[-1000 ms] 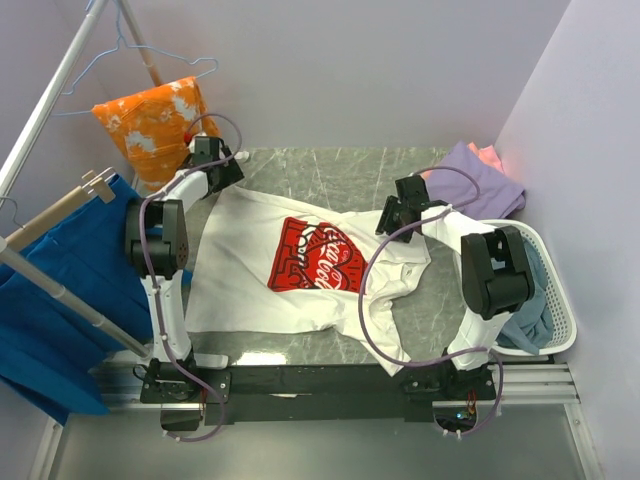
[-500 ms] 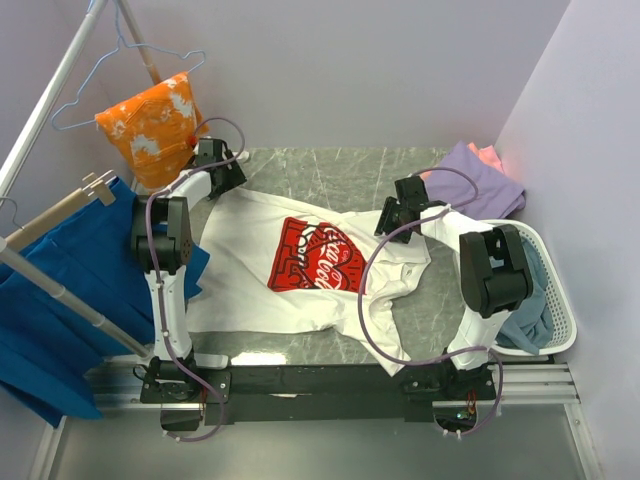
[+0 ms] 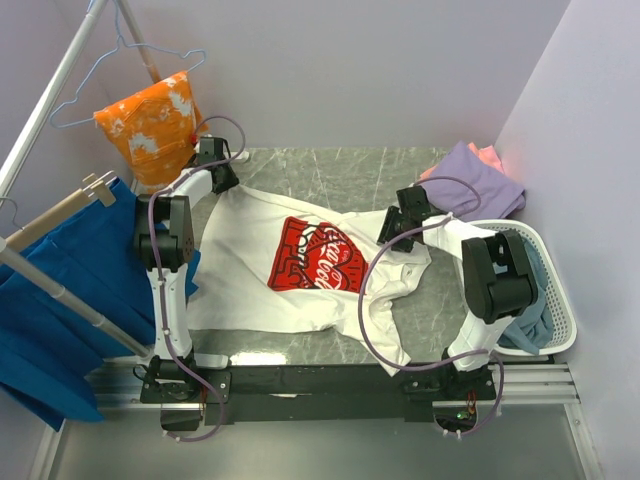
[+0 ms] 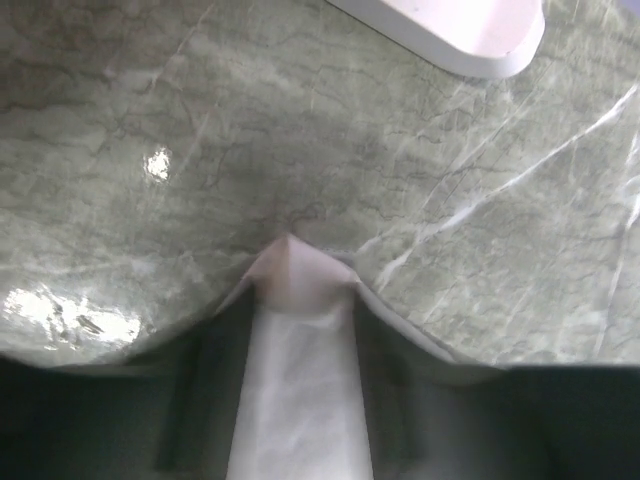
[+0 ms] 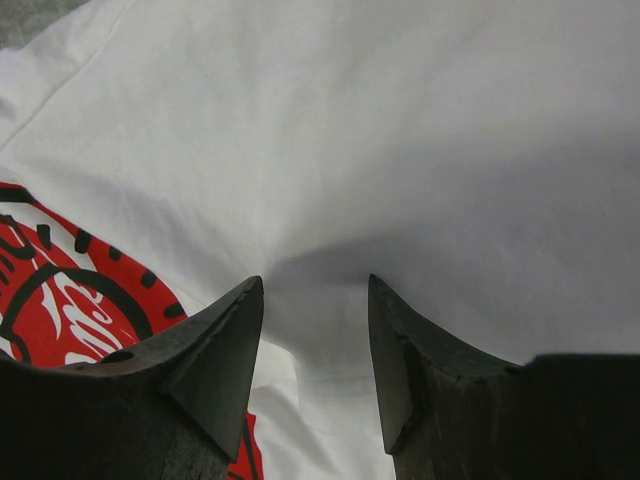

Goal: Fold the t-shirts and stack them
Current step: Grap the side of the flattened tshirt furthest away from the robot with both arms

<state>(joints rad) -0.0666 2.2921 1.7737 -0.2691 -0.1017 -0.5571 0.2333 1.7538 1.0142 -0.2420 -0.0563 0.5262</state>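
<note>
1. Pinching a pointed fold of the white t-shirt [image 4: 297,290], the two dark fingers [image 4: 205,400] of the left gripper [image 4: 298,310] are pressed on the cloth from both sides. This is at the bottom centre of the left wrist view.
2. The tip of this fold reaches past the fingers and lies on the green marble table [image 4: 300,120].
3. The fingers [image 5: 215,370] of the right gripper [image 5: 313,285] are spread apart and grip nothing. Their tips are low over the white cloth, and I cannot tell if they touch it.
4. The red print [image 5: 60,300] of the shirt shows at the lower left of the right wrist view, just beside one finger.
5. In the top view the white t-shirt lies spread in the middle of the frame, print upward, with wrinkles on its right side. The left gripper is at its upper left corner and the right gripper is over its right part.
6. A purple t-shirt [image 3: 475,178] lies at the upper right of the table, and a salmon-pink t-shirt [image 3: 489,155] shows at its far edge.
7. A white basket [image 3: 566,318] stands at the right edge of the frame, with a grey-blue t-shirt [image 3: 535,300] inside it.
8. An orange garment [image 3: 155,125] hangs at the upper left, and a blue cloth [image 3: 60,290] hangs at the left edge.
</note>
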